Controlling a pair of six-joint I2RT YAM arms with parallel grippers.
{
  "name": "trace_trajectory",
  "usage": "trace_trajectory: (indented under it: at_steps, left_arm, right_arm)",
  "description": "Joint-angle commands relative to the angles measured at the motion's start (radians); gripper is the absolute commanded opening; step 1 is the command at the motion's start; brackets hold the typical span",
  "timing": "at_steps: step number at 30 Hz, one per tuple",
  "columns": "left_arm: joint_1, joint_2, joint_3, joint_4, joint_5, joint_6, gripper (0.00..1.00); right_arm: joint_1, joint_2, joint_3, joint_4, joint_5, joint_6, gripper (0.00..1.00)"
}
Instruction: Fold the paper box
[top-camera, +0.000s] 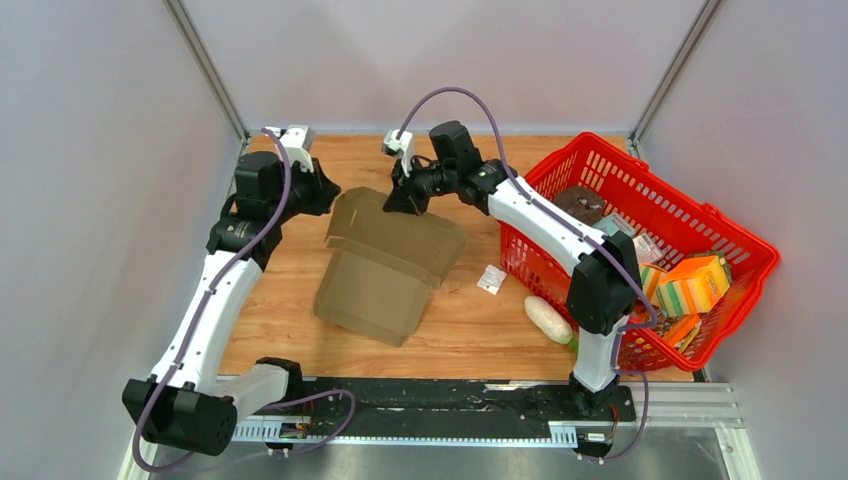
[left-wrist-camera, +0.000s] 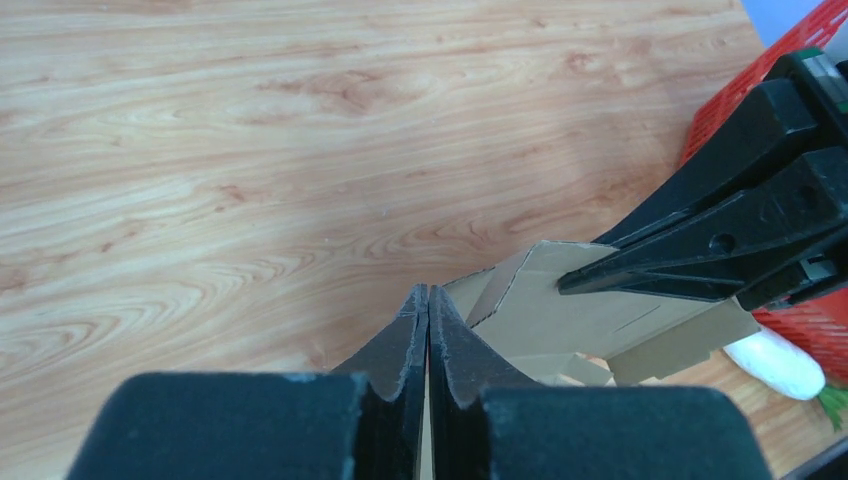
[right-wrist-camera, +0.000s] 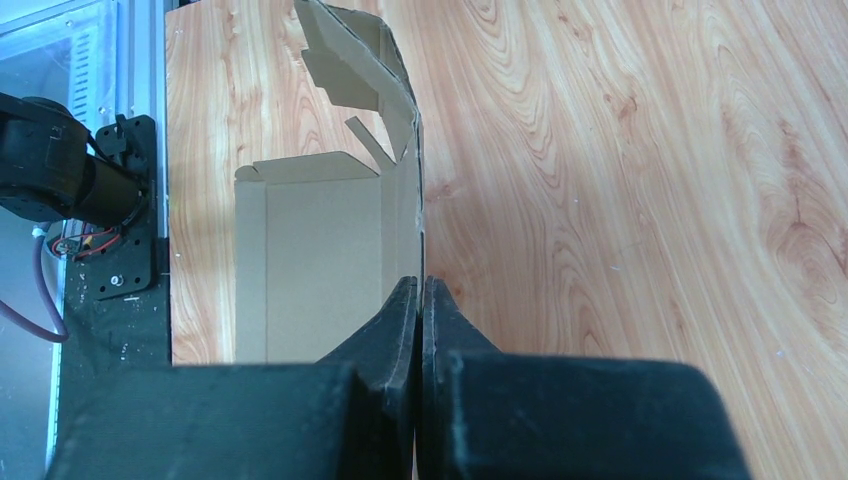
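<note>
The paper box (top-camera: 385, 260) is a brown cardboard sheet, partly folded, lying mid-table with its far panel raised. My left gripper (top-camera: 325, 195) is at the box's far left corner. In the left wrist view its jaws (left-wrist-camera: 428, 292) are pressed together with nothing between them. My right gripper (top-camera: 405, 200) is at the far edge of the raised panel. In the right wrist view its jaws (right-wrist-camera: 420, 283) are shut on the upright wall's edge, with the box's inside (right-wrist-camera: 320, 260) to the left.
A red plastic basket (top-camera: 680, 192) with orange and green packs (top-camera: 690, 285) stands at the right. A small white packet (top-camera: 491, 279) and a white vegetable (top-camera: 548, 318) lie between the basket and the box. A black rail (top-camera: 450, 400) runs along the near edge.
</note>
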Motion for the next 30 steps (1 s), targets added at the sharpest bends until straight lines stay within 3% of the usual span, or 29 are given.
trace_trajectory:
  at_steps: [1,15,23,27,30]
  left_arm:
    - [-0.001,0.012,-0.009,0.058,0.074,0.003,0.04]
    - [-0.067,0.023,-0.063,0.121,0.175,-0.018,0.03]
    - [-0.078,0.092,-0.039,0.084,0.172,-0.034,0.03]
    - [-0.078,0.084,-0.037,0.087,0.174,-0.023,0.05]
    - [-0.078,0.049,-0.043,0.063,0.143,0.0,0.13]
  right_arm:
    - [0.018,-0.051,0.003,0.073,-0.002,0.036,0.0]
    - [0.041,-0.028,0.022,0.072,0.018,0.045,0.0]
    - [0.054,-0.07,-0.03,0.096,-0.08,0.019,0.0]
    - [0.058,-0.109,-0.078,0.136,-0.162,-0.007,0.0]
    - [0.054,-0.126,-0.087,0.141,-0.096,-0.001,0.0]
